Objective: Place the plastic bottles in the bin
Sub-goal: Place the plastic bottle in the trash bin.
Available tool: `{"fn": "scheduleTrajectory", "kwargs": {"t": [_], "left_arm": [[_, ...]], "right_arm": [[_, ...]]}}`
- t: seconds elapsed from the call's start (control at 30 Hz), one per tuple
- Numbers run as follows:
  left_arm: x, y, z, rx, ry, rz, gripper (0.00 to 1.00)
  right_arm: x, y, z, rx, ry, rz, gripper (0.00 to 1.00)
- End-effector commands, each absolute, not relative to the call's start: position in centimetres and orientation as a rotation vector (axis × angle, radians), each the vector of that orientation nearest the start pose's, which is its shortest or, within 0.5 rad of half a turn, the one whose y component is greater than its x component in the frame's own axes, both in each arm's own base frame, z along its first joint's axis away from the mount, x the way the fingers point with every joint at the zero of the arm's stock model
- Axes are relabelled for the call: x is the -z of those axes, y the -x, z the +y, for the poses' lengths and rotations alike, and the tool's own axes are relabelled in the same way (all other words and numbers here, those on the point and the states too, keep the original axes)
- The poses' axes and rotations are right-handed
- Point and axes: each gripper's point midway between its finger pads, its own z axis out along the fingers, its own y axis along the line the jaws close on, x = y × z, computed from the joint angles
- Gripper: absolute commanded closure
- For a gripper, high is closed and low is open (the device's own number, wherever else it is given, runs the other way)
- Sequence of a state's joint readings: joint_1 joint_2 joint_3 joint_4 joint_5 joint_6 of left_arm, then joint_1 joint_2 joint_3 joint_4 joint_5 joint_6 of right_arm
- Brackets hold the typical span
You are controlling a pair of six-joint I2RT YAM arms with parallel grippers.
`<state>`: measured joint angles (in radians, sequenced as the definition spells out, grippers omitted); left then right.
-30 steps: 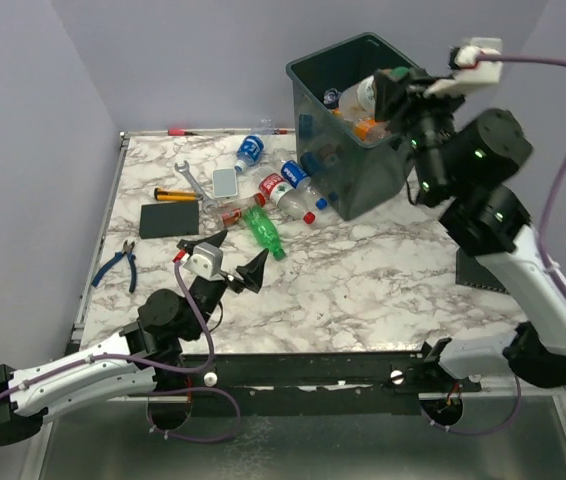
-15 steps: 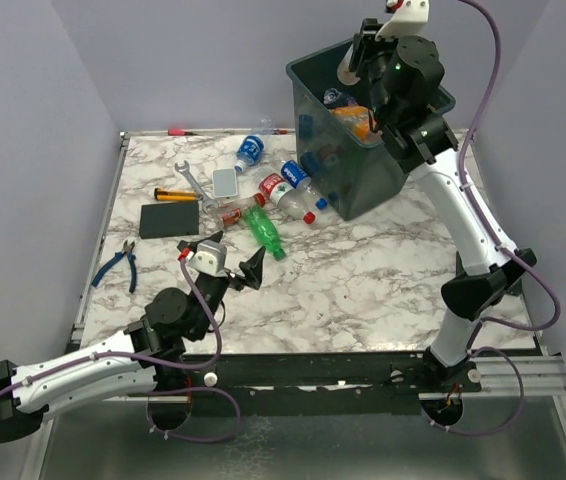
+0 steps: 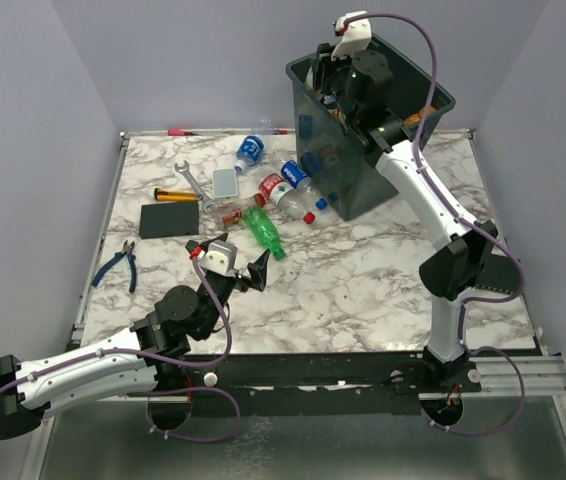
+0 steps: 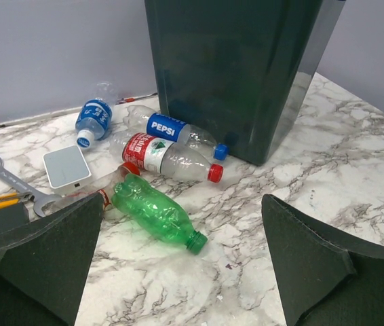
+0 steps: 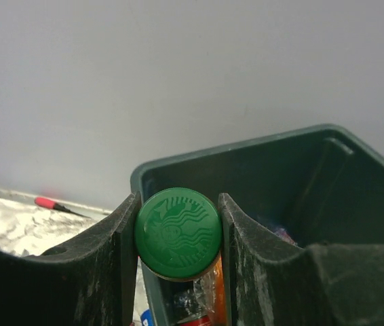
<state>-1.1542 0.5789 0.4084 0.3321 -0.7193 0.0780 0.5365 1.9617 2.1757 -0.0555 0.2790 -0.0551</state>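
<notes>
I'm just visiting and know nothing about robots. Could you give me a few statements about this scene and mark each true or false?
1. The right arm's jaws grip a green-capped bottle. True.
2. The left arm's jaws are shut on a bottle. False: they are open and empty.
3. A green bottle lies on the table. True.
4. The bin lies tipped on its side. False: it stands upright.
5. The wrench is inside the bin. False: it lies on the table.
</notes>
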Motion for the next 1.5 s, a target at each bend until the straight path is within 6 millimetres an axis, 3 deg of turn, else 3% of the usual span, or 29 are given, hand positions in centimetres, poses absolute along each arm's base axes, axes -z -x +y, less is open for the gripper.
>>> {"fn": "scheduleTrajectory", "kwargs": {"t": [0.0,0.23,0.5,0.53,0.6,0.73,0.87,1.1,1.23,1.37,1.47], "left_arm": [[-26.5,-21.1,-19.1,0.364,-0.319,1.433,0.01],[-26.2,-21.2,-19.6,0.360,-0.342,1.440,0.01],[-26.1,-21.2,-19.8,0.369,-0.347,1.441,0.01],[-26.1,-21.2,-19.9,0.369,-0.350,1.441,0.01],[-26.1,-21.2,-19.9,0.371,-0.351,1.440,0.01],[-26.1,-21.2,-20.2,0.373,-0.360,1.441,0.01],[-26.0,-21.2,-20.2,0.366,-0.361,1.444,0.01],[-25.9,-21.3,-20.0,0.361,-0.357,1.445,0.01],[-25.8,-21.3,-20.0,0.353,-0.354,1.448,0.01],[-25.8,-21.6,-19.5,0.331,-0.330,1.454,0.01],[-25.7,-21.8,-18.8,0.301,-0.296,1.463,0.01]], "right_arm": [[-46.1,-54.6,27.5,-0.240,0.232,1.385,0.99],[-41.5,-56.4,29.6,-0.292,0.291,1.480,1.00],[-37.3,-58.0,29.7,-0.363,0.244,1.605,0.99],[-37.2,-58.0,29.8,-0.367,0.246,1.611,0.99],[-37.2,-57.9,29.8,-0.375,0.244,1.614,0.85],[-38.6,-57.5,29.8,-0.405,0.227,1.598,0.43],[-41.0,-56.7,29.7,-0.447,0.198,1.568,0.27],[-46.6,-54.3,29.1,-0.521,0.174,1.479,0.21],[-50.5,-51.4,28.6,-0.585,0.188,1.419,0.21],[-54.5,-45.2,29.2,-0.691,0.283,1.345,0.21],[-54.6,-39.5,30.9,-0.790,0.416,1.336,0.22]]}}
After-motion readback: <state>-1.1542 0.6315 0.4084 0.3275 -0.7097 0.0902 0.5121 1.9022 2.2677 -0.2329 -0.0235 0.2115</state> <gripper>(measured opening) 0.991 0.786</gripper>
